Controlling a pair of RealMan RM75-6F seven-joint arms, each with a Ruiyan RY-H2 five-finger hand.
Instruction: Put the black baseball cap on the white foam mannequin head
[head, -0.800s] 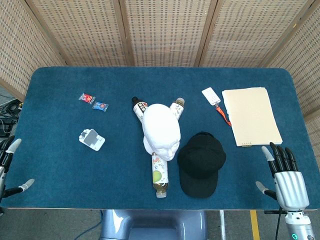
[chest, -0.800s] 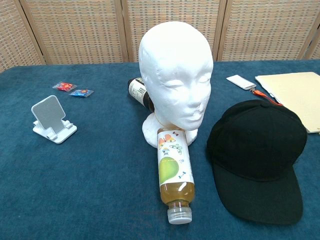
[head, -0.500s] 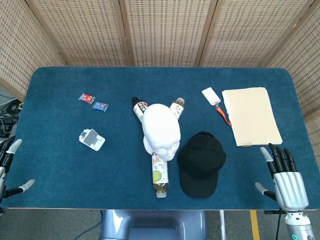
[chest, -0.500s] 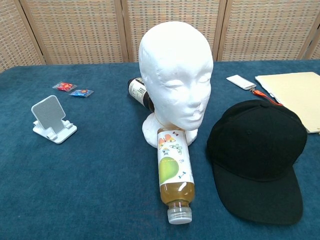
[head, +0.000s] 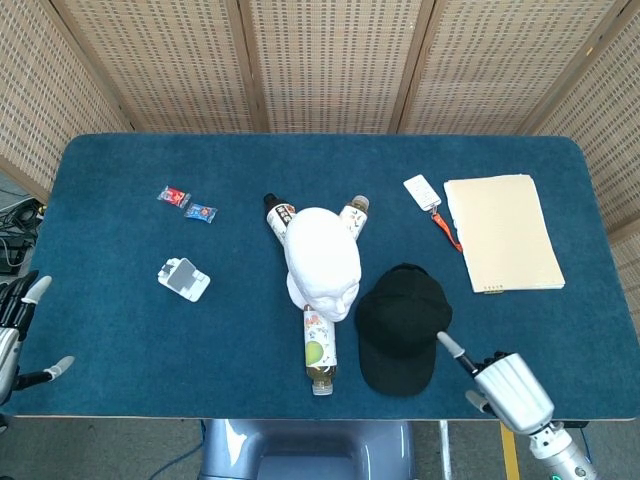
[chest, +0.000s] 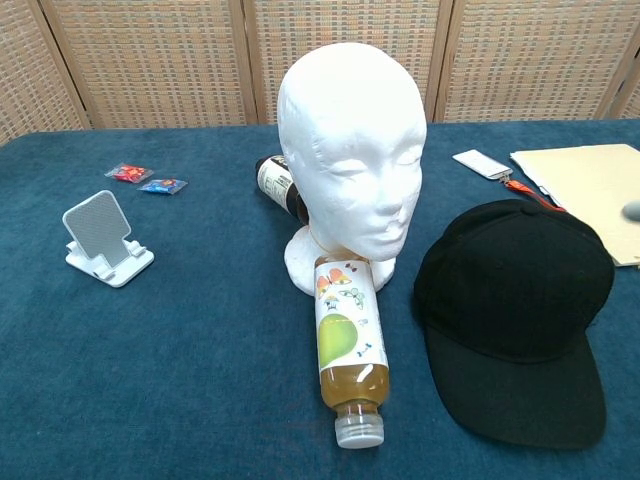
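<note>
The black baseball cap lies flat on the blue table, its brim toward the front edge, just right of the white foam mannequin head. The head stands upright mid-table, bare, facing the front. My right hand hovers at the front edge, right of the cap's brim. It holds nothing, and one fingertip reaches toward the cap without touching it. In the chest view only a grey blur of it shows at the right edge. My left hand sits off the table's left front corner, fingers spread and empty.
A juice bottle lies in front of the head, beside the cap. Two dark bottles lie behind the head. A white phone stand, candy packets, a cream folder and a tagged card lie further off.
My right hand has swung left and turned, from the front right corner to just right of the cap's brim. The left hand has shifted slightly. Cap and head have not moved.
</note>
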